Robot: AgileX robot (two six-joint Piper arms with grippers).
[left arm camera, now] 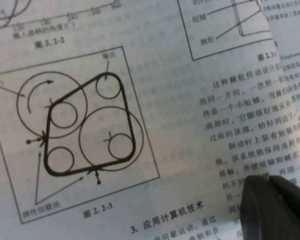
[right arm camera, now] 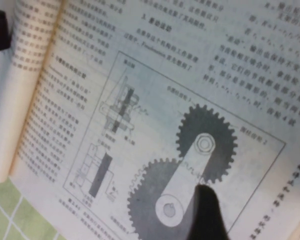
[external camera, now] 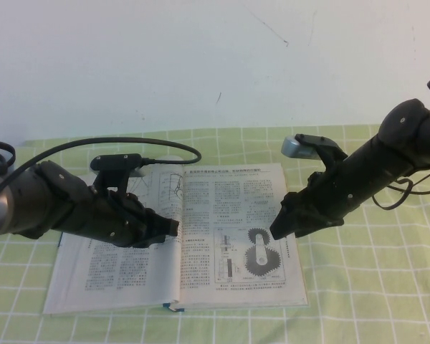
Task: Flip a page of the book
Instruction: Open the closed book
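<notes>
The book (external camera: 115, 279) lies open and flat on the cloth, its teal cover edge showing at the near end of the spine. The page (external camera: 233, 208) with text columns and the black gear drawing (external camera: 265, 252) is the right-hand leaf and lies flat; it also fills the right wrist view (right arm camera: 140, 75). My right gripper (external camera: 276, 231) is shut, its tip down at the gear drawing (right arm camera: 205, 145), shown in its wrist view (right arm camera: 204, 190). My left gripper (external camera: 173, 228) is shut and sits low over the left leaf near the spine, by text beside a polygon diagram (left arm camera: 85, 130), seen in its own view (left arm camera: 265, 182).
A green checked cloth (external camera: 373, 287) covers the table under the book. A white wall (external camera: 201, 64) stands behind. The left arm's black cable (external camera: 165, 147) loops over the far edge of the book. The stack of pages at the spine (right arm camera: 35, 90) curves up.
</notes>
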